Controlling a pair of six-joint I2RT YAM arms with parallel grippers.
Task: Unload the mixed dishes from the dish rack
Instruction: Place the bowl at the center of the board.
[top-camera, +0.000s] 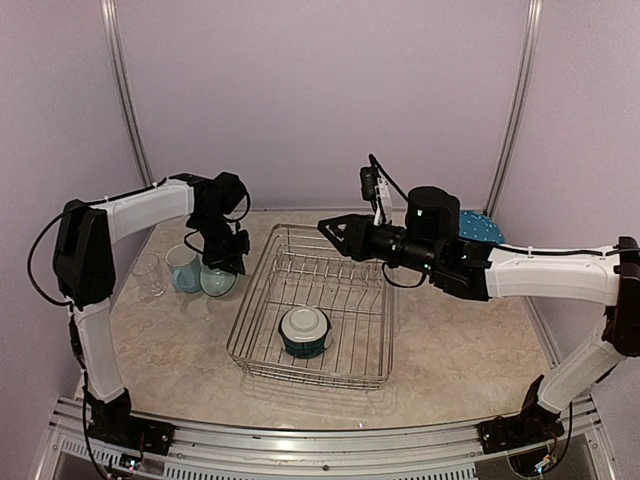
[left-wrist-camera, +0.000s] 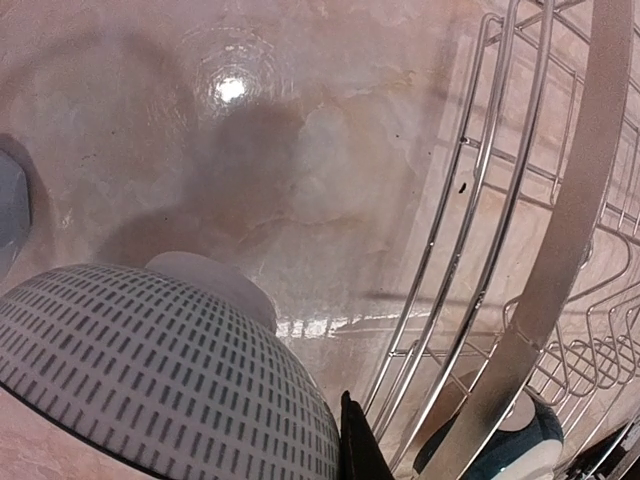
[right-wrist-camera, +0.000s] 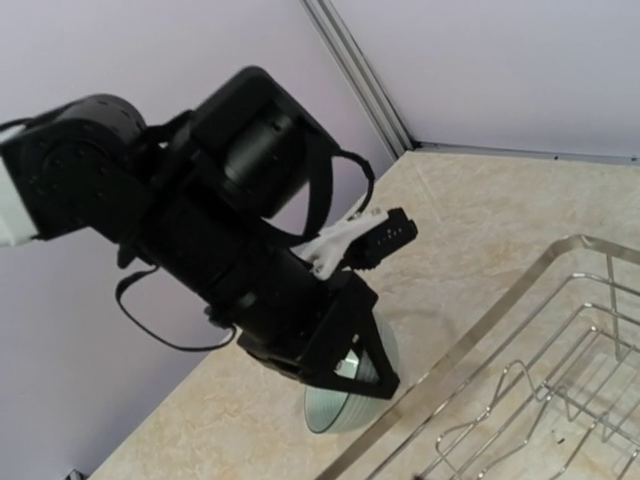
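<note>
Top external view: left arm setting a bowl down beside the rack.
There the left gripper (top-camera: 225, 262) pinches shut on the rim of the tilted teal bowl (top-camera: 218, 283), just left of the dish rack (top-camera: 345, 280), by the mug (top-camera: 183, 268); right gripper (top-camera: 335, 230) over the rack's far side, jaw gap unclear, nothing seen held. Left wrist: bowl low, contact with table (left-wrist-camera: 300, 150) uncertain. Right wrist: same pinch. Next, probably: release, then fetch the last bowl (top-camera: 305, 332) in the rack.
</note>
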